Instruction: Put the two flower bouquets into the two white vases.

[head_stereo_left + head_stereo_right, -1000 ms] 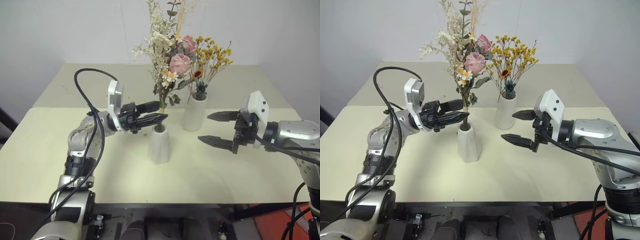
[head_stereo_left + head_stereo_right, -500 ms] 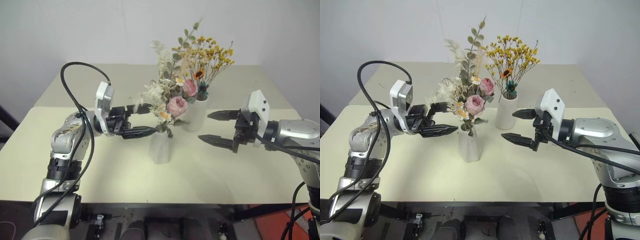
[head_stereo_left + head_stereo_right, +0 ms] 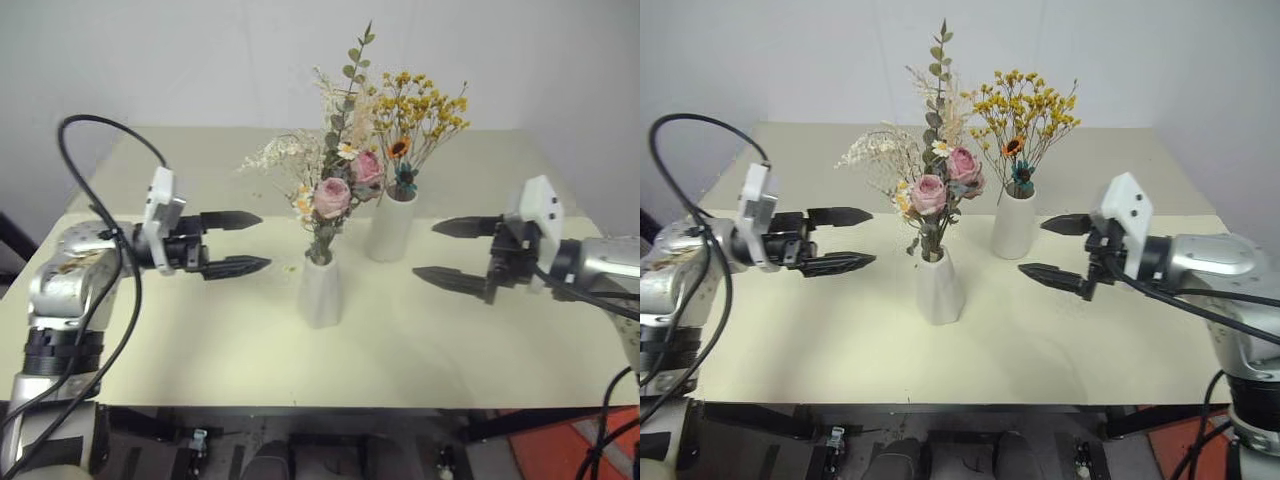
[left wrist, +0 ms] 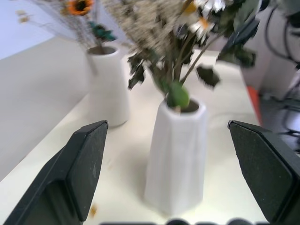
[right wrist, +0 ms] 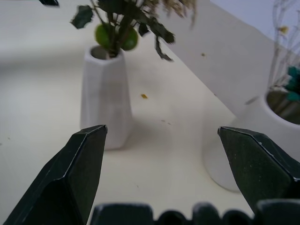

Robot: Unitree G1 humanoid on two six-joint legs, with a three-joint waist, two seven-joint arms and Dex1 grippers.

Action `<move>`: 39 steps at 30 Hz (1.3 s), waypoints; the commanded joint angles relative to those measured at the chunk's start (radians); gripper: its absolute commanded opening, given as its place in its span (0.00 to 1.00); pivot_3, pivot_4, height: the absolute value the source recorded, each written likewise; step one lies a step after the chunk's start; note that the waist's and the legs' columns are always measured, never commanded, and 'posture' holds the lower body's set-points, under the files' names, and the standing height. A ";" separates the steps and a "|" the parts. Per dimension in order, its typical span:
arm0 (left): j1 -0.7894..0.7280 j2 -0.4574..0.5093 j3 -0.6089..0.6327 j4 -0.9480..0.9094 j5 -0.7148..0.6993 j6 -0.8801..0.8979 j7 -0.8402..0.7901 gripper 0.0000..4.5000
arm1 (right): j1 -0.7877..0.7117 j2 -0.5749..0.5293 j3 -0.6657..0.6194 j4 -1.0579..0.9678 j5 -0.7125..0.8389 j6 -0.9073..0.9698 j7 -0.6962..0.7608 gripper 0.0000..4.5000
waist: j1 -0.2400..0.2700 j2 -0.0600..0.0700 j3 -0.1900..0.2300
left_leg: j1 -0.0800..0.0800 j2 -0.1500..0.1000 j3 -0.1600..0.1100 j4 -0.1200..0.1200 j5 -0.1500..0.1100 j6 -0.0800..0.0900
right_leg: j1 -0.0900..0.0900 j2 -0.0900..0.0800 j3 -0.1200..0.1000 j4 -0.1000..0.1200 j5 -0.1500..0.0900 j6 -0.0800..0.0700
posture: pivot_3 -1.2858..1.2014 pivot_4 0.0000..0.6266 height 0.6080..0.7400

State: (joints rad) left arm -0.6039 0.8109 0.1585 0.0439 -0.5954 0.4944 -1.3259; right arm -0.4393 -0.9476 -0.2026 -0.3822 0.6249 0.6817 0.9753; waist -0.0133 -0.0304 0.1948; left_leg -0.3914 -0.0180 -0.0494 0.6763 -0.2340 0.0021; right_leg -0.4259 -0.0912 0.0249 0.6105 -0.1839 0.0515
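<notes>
The pink-rose and daisy bouquet [image 3: 335, 190] stands in the shorter cone-shaped white vase [image 3: 320, 292] at the table's middle. Just behind and to its right, the yellow-orange bouquet [image 3: 415, 110] sits in the taller white vase [image 3: 390, 225]. My left gripper [image 3: 245, 241] hangs open to the left of the cone vase, clear of it, with nothing between its fingers. To the right of both vases my right gripper [image 3: 446, 250] is open and empty too. The cone vase stands between the spread fingers in the left wrist view.
The vases stand on the cream table [image 3: 200, 340], which has a second table section [image 3: 200, 160] behind a seam. A white wall rises at the back. Small flower crumbs [image 5: 144, 96] lie on the table near the cone vase.
My left gripper let go of the pink bouquet's stems, opened wide and drew back to the left. The bouquet settled into the cone vase and swung upright. My right gripper shifted slightly right.
</notes>
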 commanded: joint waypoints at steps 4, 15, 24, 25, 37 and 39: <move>0.127 0.100 0.143 -0.178 -0.083 0.052 0.014 0.99 | 0.085 -0.097 -0.199 -0.015 0.076 0.015 0.083 1.00 | 0.000 0.000 0.000 | 0.000 0.000 0.000 0.000 0.000 0.000 | 0.000 0.000 0.000 0.000 0.000 0.000 | 0.52 0.24 1.00; 0.269 0.187 0.285 -0.281 -0.140 0.091 0.076 0.99 | 0.200 -0.218 -0.382 0.037 0.088 0.014 0.184 1.00 | 0.000 0.000 0.000 | 0.002 0.002 0.002 0.000 0.000 0.000 | 0.001 0.001 0.000 0.001 -0.004 -0.005 | 0.52 0.24 1.00; 0.294 0.173 0.300 -0.317 -0.153 0.096 0.166 0.99 | 0.217 -0.253 -0.388 0.075 0.063 -0.001 0.210 1.00 | 0.000 0.000 0.000 | 0.001 0.002 0.002 0.000 0.000 0.000 | 0.001 0.001 0.000 0.001 -0.001 -0.001 | 0.52 0.24 1.00; 0.295 0.173 0.301 -0.322 -0.159 0.097 0.169 0.99 | 0.218 -0.255 -0.390 0.075 0.062 0.000 0.211 1.00 | 0.000 0.000 0.000 | 0.001 0.002 0.002 0.000 0.000 0.000 | 0.001 0.001 0.000 0.001 -0.001 -0.001 | 0.52 0.24 1.00; 0.286 0.183 0.295 -0.331 -0.187 0.099 0.190 0.99 | 0.254 -0.267 -0.443 0.064 0.062 0.012 0.216 1.00 | 0.000 0.000 0.000 | 0.001 0.002 0.002 0.000 0.000 0.000 | 0.000 0.000 0.000 0.001 -0.001 -0.001 | 0.52 0.24 1.00; 0.292 0.181 0.295 -0.336 -0.190 0.099 0.192 0.99 | 0.263 -0.266 -0.450 0.064 0.060 0.011 0.215 1.00 | 0.000 0.000 0.000 | 0.001 0.002 0.002 0.000 0.000 0.000 | 0.001 0.001 0.000 0.001 -0.001 -0.001 | 0.52 0.24 1.00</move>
State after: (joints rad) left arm -0.3067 0.9795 0.4224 -0.2622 -0.7689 0.5931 -1.1409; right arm -0.1765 -1.1995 -0.6074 -0.3052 0.6872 0.6962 1.1935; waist -0.0134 -0.0301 0.1949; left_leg -0.3900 -0.0162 -0.0471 0.6762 -0.2340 0.0021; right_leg -0.4254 -0.0905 0.0251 0.6111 -0.1849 0.0507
